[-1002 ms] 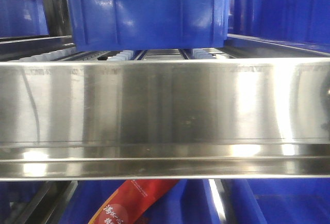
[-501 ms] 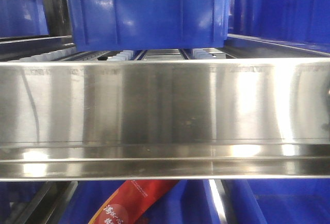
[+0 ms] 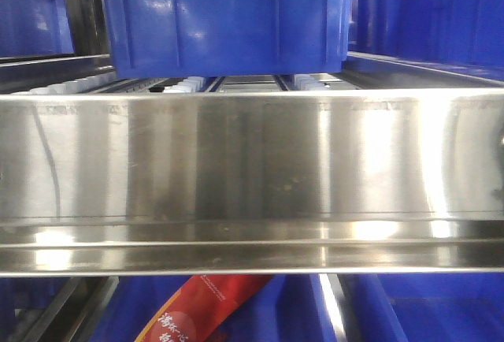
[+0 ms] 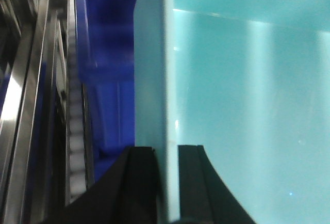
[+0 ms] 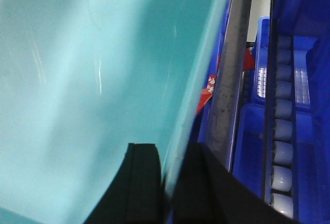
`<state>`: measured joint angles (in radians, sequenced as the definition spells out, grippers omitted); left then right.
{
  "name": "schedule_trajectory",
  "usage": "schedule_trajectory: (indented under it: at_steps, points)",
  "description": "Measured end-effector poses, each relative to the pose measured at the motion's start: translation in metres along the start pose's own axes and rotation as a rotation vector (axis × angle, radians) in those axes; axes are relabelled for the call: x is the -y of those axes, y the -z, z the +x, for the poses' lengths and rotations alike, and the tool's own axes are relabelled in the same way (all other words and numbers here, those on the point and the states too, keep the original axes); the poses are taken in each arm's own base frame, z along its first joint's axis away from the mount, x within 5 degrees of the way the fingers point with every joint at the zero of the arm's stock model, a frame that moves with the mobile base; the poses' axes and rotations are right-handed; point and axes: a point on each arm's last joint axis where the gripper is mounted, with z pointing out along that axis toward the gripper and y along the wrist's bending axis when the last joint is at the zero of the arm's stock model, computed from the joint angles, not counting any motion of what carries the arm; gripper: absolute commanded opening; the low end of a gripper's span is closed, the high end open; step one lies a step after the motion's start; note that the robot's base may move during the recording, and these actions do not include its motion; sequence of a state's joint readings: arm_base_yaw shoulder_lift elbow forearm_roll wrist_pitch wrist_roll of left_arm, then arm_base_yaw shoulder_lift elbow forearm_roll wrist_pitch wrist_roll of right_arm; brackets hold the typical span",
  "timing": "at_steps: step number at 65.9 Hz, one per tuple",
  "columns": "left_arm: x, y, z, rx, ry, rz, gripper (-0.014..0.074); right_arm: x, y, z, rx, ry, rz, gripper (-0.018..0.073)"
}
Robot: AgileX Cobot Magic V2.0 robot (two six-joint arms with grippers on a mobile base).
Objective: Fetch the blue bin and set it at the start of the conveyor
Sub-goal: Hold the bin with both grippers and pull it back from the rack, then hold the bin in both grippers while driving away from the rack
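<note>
The light turquoise-blue bin (image 4: 242, 95) fills the left wrist view. My left gripper (image 4: 166, 152) is shut on its wall, one black finger outside and one inside. The same blue bin (image 5: 93, 69) fills the right wrist view. My right gripper (image 5: 172, 152) is shut on its opposite wall, one finger inside and one outside. The bin and both grippers are out of the front view. The conveyor start is not in any view.
A shiny stainless-steel shelf rail (image 3: 252, 176) spans the front view close up. A dark royal-blue crate (image 3: 228, 19) sits on rollers behind it, more dark blue crates at both sides and below. A red package (image 3: 201, 310) lies below. Roller tracks (image 5: 281, 131) and a steel rail (image 5: 229, 79) run beside the bin.
</note>
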<state>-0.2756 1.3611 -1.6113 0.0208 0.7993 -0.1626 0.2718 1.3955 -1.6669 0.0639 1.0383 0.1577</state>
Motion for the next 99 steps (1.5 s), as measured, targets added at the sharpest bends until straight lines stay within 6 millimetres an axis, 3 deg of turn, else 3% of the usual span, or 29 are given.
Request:
schedule_trajectory:
  at_steps: [19,99]
  points:
    - [0.0008,-0.0009,-0.0086,0.099,-0.018,0.008,-0.0111,-0.0001,0.0,-0.0007,0.008,-0.007,-0.001,-0.0151]
    - [0.0,-0.0009,-0.0104,0.121,-0.027,0.003,-0.0111,-0.0007,0.0005,-0.0094,0.104,0.001,-0.008,-0.0151]
